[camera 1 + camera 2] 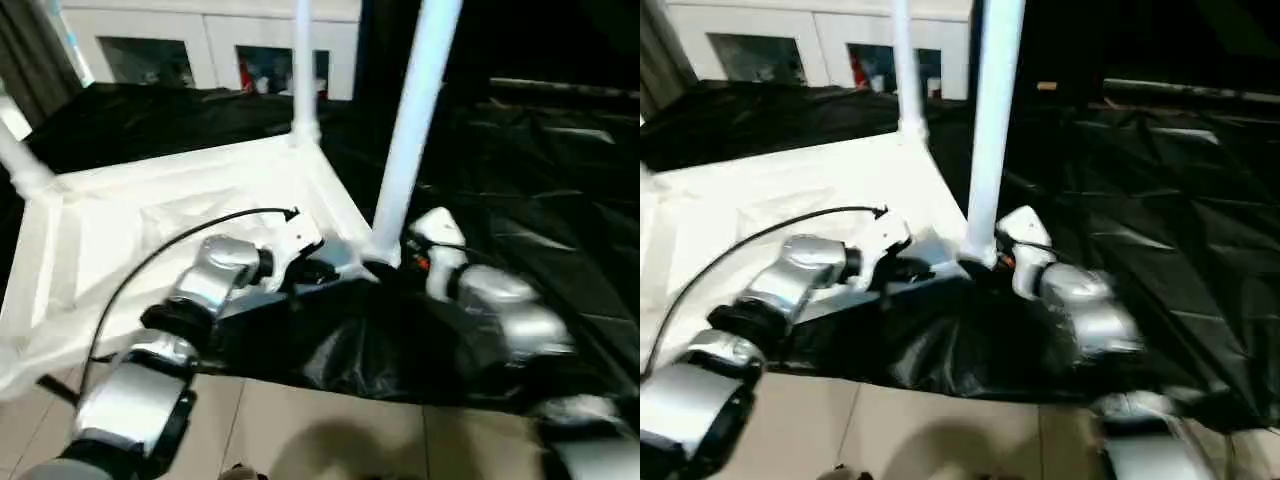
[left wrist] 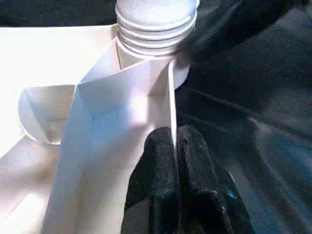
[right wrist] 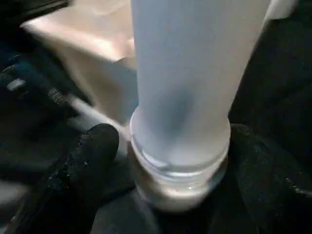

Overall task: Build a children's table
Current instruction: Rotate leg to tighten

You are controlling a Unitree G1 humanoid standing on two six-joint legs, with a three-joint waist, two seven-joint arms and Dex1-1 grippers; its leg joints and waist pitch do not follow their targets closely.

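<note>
Now right fingers (image 3: 97, 161) around leg (image 1: 415, 110)

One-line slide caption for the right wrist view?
Right hand open around the base of a white table leg at the tabletop corner.

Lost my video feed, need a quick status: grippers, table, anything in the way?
Left gripper pinching table top rim. Right gripper around near-corner leg base, at its socket. Other legs already standing. Nothing in the way.
</note>
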